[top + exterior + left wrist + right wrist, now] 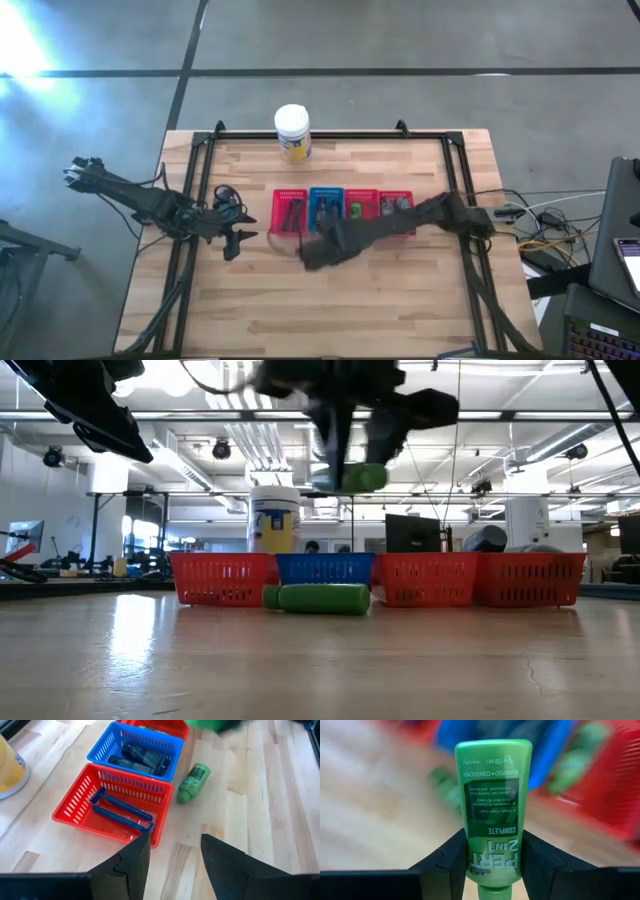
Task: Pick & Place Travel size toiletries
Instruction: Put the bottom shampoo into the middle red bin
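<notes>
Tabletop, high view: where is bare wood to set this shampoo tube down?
Free: the wide near strip below the baskets, and the far right corner beside the white jar. Crowded: the basket row, the green tube lying by it, and the left tool.

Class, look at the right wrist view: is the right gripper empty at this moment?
No, the right gripper is shut on a green shampoo tube, which stands between its two dark fingers.

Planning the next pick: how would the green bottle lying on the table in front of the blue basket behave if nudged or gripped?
The green bottle lies on its side and looks rounded, so a nudge would probably roll it. It seems small and likely light. Its smooth plastic may slip or squash slightly under the fingers.
</notes>
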`<state>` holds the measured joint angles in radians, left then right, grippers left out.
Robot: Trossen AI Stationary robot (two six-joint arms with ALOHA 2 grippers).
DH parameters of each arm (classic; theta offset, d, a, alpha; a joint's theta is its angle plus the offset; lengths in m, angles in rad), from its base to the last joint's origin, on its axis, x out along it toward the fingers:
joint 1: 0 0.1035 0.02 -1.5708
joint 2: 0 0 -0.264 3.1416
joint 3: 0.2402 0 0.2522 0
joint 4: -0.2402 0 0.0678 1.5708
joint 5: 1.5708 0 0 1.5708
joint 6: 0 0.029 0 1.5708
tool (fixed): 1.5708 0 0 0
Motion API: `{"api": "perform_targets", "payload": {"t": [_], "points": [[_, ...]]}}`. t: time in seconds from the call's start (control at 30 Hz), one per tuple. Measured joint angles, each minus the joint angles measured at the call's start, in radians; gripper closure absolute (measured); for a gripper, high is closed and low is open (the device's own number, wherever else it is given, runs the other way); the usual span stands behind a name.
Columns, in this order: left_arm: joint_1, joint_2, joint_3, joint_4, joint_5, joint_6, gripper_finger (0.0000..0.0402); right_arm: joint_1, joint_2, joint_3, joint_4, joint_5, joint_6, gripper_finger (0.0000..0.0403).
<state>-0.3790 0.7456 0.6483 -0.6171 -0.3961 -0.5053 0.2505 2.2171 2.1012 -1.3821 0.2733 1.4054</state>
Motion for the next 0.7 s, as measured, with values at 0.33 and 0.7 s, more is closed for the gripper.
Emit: {"api": "perform_targets", "payload": {"t": [0.33,0.7], "points": [[0.0,0.0,0.0,0.0,-0.026,-0.001,0.022,-0.231,-0.129,-0.252,-0.012,-0.098,-0.067,0.0256],[0.0,0.001,0.0,-0.004,-0.051,-0.001,0.022,-0.292,-0.279,-0.589,0.24,-0.145,0.005,0.0248]]}}
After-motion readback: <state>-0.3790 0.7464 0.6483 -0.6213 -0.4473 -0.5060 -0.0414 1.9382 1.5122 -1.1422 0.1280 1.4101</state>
